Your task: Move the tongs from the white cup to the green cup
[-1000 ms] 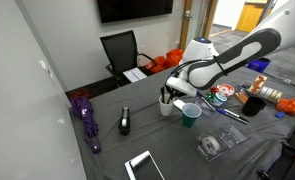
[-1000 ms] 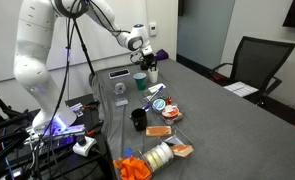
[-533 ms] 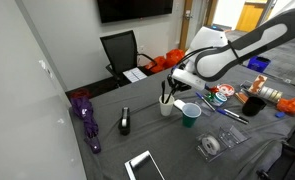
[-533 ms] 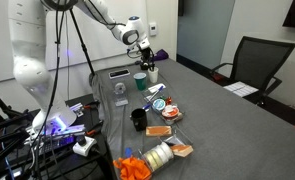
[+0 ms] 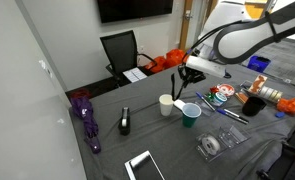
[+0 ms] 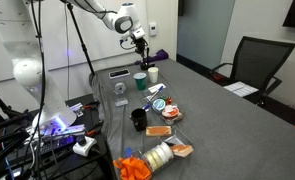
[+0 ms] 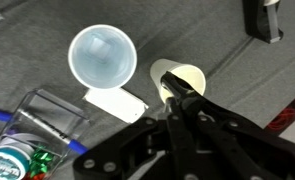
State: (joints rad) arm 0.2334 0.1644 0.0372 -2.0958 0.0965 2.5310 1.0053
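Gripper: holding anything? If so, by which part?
Yes. The gripper is shut on the tongs, pinched near their upper end. They hang down over the white cup.

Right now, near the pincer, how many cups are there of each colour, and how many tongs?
white cup: 1
green cup: 1
tongs: 1, held in the pincer
total: 3
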